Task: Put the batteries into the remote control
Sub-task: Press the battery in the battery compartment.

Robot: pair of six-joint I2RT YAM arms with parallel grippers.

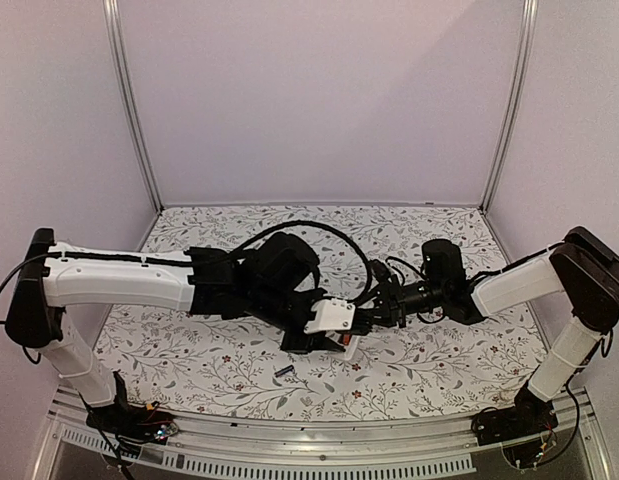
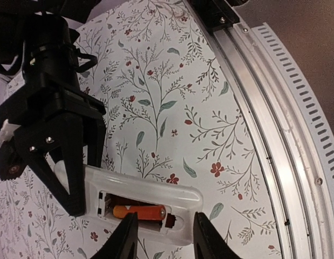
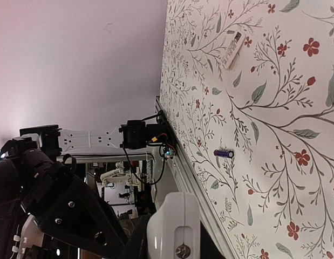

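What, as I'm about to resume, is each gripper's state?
Left gripper: open, holding nothing.
Right gripper: closed on the remote control.

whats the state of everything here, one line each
remote control: back up, bay open, one end clamped by the right gripper
orange battery: lying in the bay
dark battery: loose on the table, not loaded
battery cover: off, lying apart on the table
left gripper: open, fingers over the bay
right gripper: shut on the remote control
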